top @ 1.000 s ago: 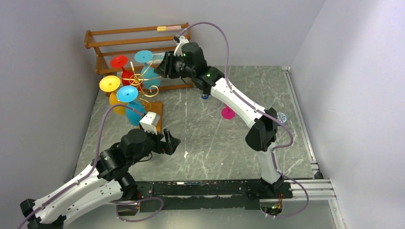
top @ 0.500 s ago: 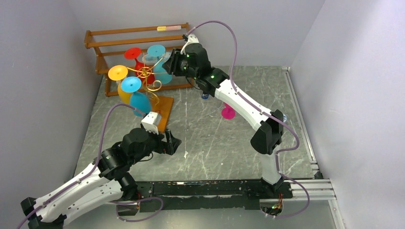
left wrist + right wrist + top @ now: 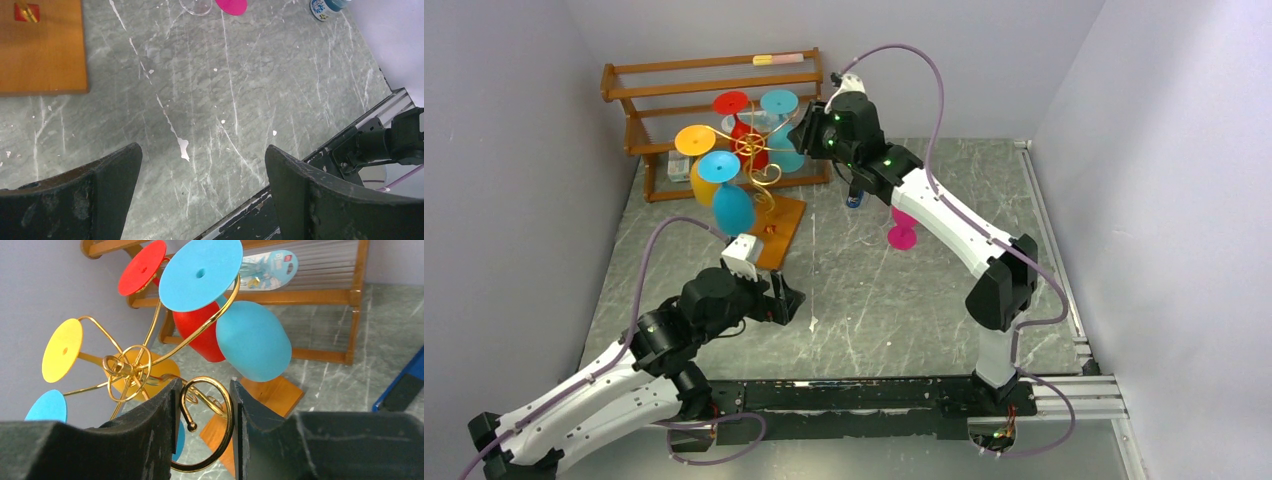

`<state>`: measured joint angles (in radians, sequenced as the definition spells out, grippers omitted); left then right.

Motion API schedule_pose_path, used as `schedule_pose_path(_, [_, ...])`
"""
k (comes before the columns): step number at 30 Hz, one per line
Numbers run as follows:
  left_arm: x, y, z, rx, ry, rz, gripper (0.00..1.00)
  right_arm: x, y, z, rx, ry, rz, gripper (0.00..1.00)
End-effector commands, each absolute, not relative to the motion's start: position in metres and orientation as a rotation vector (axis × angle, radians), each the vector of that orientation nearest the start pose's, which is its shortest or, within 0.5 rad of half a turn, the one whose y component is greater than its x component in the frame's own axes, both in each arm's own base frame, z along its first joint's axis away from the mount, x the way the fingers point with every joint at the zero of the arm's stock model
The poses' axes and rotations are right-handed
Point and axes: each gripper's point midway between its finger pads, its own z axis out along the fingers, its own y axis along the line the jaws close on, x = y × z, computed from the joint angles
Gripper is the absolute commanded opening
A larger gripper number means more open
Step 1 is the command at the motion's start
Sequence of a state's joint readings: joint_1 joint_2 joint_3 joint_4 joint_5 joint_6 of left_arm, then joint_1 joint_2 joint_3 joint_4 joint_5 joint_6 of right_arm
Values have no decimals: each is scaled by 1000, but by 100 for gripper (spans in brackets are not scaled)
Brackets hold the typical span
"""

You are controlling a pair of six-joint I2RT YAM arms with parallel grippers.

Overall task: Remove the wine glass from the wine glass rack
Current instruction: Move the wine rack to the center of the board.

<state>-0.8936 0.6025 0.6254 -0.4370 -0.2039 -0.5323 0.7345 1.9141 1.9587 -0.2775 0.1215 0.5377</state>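
Observation:
The wine glass rack [image 3: 751, 152] is a gold wire tree on an orange-brown wooden base [image 3: 778, 228]. Red [image 3: 744, 135], yellow [image 3: 695, 141] and two blue wine glasses [image 3: 732, 207] hang upside down on it. My right gripper [image 3: 803, 134] is shut on an empty curled scroll arm [image 3: 228, 415] of the rack; in the right wrist view [image 3: 206, 405] a blue glass [image 3: 253, 341] hangs just beyond it. My left gripper [image 3: 789, 300] is open and empty above the table, and in the left wrist view [image 3: 202, 155] only bare table lies between its fingers.
A larger brown slatted shelf [image 3: 714, 80] stands against the back wall behind the rack. A pink glass [image 3: 902, 237] stands on the table under my right arm. A small blue-capped bottle [image 3: 325, 7] sits at the right. Walls close in left and right.
My right gripper has moved right and toward the back, and the whole rack with its hanging glasses has shifted right with it. My left arm has barely moved.

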Motion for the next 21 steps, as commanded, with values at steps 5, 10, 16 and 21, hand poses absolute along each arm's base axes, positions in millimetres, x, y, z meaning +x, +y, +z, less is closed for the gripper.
schedule_pose_path(5, [183, -190, 208, 198, 1984, -699, 98, 451, 332, 393, -6, 1697, 701, 28])
schedule_pose_path(10, [191, -176, 212, 174, 1983, -589, 98, 450, 329, 385, -23, 1724, 704, 34])
schedule_pose_path(16, [202, -186, 219, 219, 2014, -546, 98, 447, 319, 383, -13, 1729, 707, 40])
schedule_pose_path(21, [213, -193, 226, 223, 2021, -578, 98, 445, 313, 377, -8, 1743, 729, 42])
